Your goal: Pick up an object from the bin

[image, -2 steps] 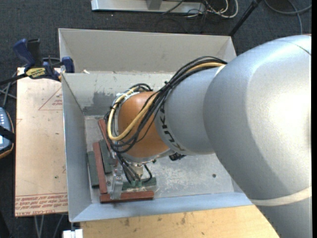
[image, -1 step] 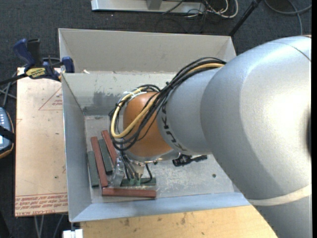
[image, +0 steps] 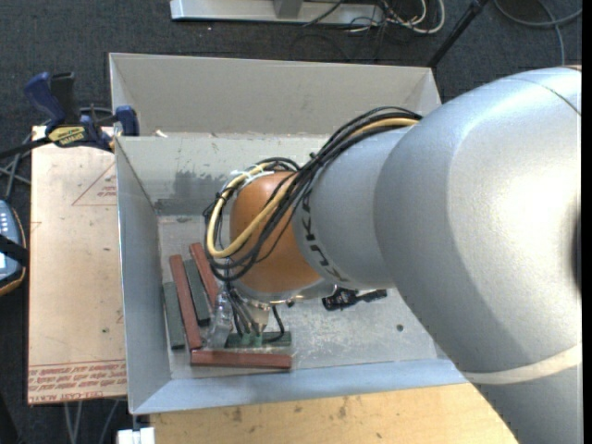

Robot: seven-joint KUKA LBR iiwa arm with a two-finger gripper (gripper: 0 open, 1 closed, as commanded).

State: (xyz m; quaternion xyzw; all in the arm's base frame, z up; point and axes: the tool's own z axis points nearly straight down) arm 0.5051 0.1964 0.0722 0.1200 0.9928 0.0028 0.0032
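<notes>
Closest to us, a flat red-brown bar point(image: 242, 361) lies on the floor of the grey bin point(image: 139, 276), right along the near wall. Just behind it, and touching it or almost touching, is a small flat green piece point(image: 268, 339).

The gripper point(image: 239, 326) hangs low over these two, in the near left part of the bin. I cannot tell if it is open or closed, or if it has hold of anything. The orange cover point(image: 268, 229) and the cables point(image: 222, 220) hide too much.

The bar looks hard and stiff, like wood or plastic. I think it is light and would not bend or break. Its top looks smooth, so it could slip. It lies flat, so there is not much to grab. I think the best place to hold it is across its thin width, near the middle, so it does not tip. The wall is very near, so there is little room on that side.

To the left, more sticks lie side by side: a grey stick point(image: 175, 320) by the left wall, a red-brown stick point(image: 185, 303) and a dark stick point(image: 198, 289). They sit close together, so it would be hard to take just one.

Further back and to the right, a small black thing point(image: 353, 297) lies alone, under the big grey arm point(image: 481, 229).

I see no words on the things in the bin. The arm has dark letters on it. They are partly behind the cables, so I cannot read them all.
</notes>
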